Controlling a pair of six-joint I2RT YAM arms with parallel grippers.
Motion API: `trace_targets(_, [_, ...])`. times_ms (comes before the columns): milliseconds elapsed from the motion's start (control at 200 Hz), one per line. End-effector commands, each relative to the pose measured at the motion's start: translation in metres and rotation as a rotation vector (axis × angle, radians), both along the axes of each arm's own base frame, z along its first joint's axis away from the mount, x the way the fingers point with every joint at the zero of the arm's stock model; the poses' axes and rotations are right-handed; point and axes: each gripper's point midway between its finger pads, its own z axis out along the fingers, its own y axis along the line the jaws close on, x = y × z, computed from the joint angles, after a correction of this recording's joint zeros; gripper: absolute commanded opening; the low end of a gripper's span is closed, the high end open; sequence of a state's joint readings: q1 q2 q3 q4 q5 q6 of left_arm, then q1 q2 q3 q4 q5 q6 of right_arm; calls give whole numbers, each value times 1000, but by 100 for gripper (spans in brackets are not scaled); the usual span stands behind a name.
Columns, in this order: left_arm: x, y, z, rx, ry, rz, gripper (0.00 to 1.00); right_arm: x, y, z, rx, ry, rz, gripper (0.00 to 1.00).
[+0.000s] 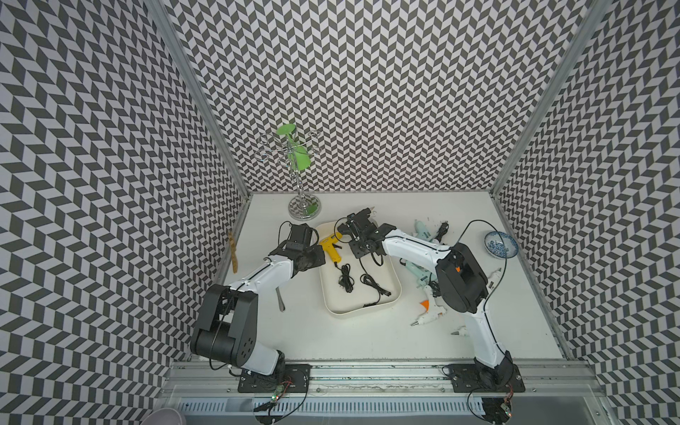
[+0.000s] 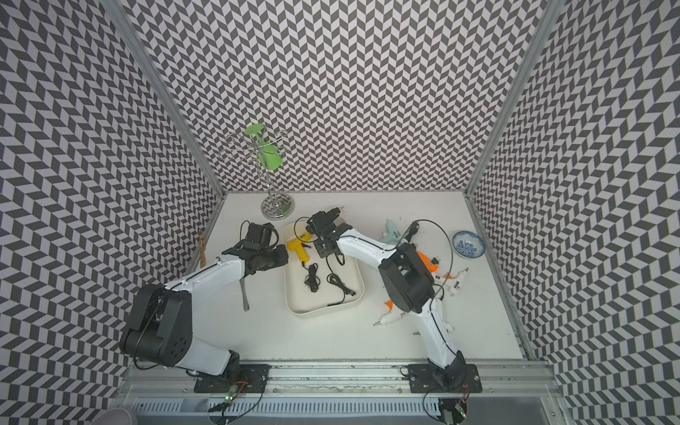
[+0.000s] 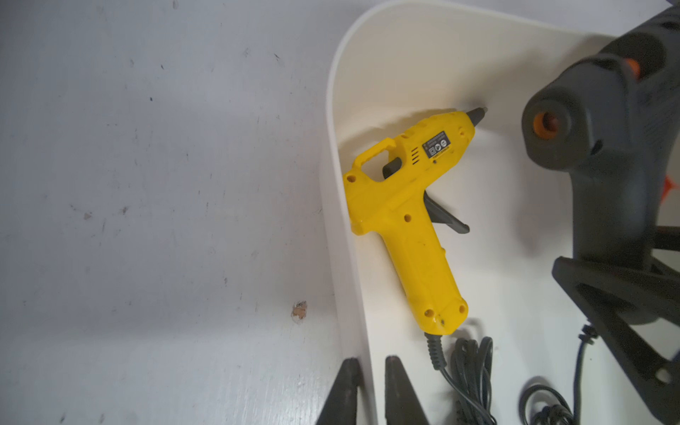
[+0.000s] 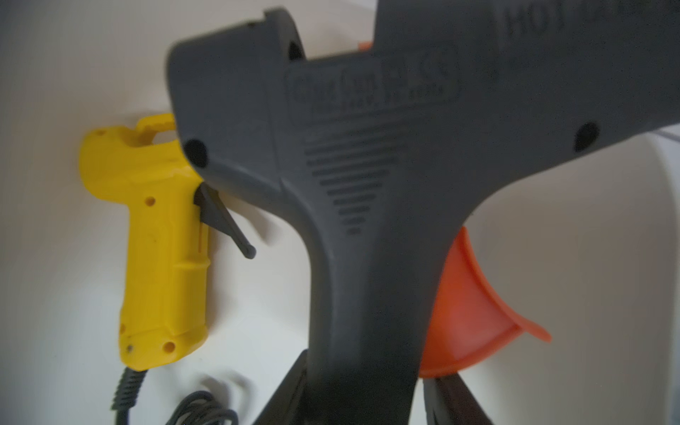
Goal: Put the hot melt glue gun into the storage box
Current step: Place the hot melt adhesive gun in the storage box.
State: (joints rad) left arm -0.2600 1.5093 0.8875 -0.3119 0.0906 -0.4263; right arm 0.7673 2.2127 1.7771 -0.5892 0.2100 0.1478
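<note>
two glue guns are logged at the storage box [image 1: 368,310] [image 2: 323,311], which sits mid-surface between the arms.

item one: the yellow glue gun [image 1: 330,247] [image 3: 404,220] [image 4: 162,239] lies flat on the box floor in the far left corner, its back against the left wall and its nozzle toward the far wall. its black cord [image 1: 346,281] is bundled on the floor nearer the robot.

item two: the dark grey glue gun [image 1: 362,217] [image 3: 603,147] [image 4: 368,165], with an orange trigger, hangs over the far end of the box, raised clear of the floor, beside the yellow one and apart from it. the right gripper [image 4: 368,371] pinches its handle, one finger on each side. its cable [image 1: 373,285] drops into the box and lies looped on the floor.

left gripper [image 3: 369,368]: fingers slightly apart above the box's left wall [image 3: 331,257], not closed on it, near the butt of the yellow gun.

outside the box, on the surface [image 1: 368,338] to the right: a mint glue gun [image 1: 421,230] and a white glue gun [image 1: 428,312], both partly hidden by the right arm, and a blue-patterned bowl [image 1: 501,244] well apart. a chrome stand [image 1: 303,206] with a green cup [image 1: 296,156] stands at the far left.
</note>
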Motion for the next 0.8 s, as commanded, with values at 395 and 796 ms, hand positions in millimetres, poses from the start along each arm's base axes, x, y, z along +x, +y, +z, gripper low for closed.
trace_targets(395, [13, -14, 7, 64, -19, -92, 21, -19, -13, -66, -101, 150, -13, 45])
trace_targets(796, [14, -14, 12, 85, -27, -88, 25, -1, 1, -13, -44, 61, -15, 78])
